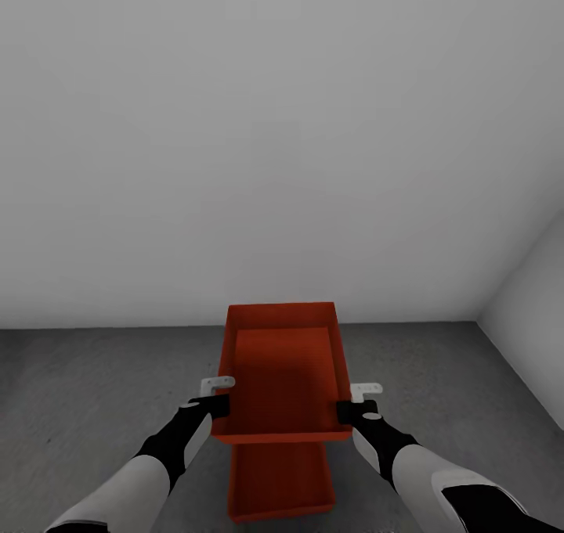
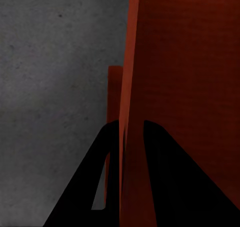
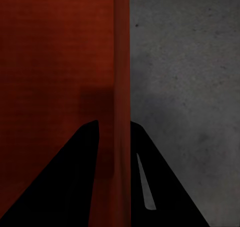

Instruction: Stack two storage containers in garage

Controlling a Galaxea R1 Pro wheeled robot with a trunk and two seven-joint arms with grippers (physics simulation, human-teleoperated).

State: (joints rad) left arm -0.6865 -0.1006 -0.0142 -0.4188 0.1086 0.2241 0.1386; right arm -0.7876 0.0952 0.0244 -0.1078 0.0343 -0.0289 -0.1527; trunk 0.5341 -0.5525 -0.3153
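I hold an orange-red storage container (image 1: pixel 283 372) in the air between both arms, over the dark grey concrete floor (image 1: pixel 94 384) of the garage. My left gripper (image 1: pixel 221 405) is shut on its left wall (image 2: pixel 131 87), one finger on each side. My right gripper (image 1: pixel 347 410) is shut on its right wall (image 3: pixel 121 87) the same way. The second orange-red container (image 1: pixel 280 478) sits on the floor right below the held one, partly hidden by it; its edge (image 2: pixel 114 94) shows past the held wall in the left wrist view.
A plain grey-white wall (image 1: pixel 274 142) rises just ahead of the containers. A second wall (image 1: pixel 533 322) meets it at the right, forming a corner. Bare concrete (image 3: pixel 190 87) spreads to both sides of the containers.
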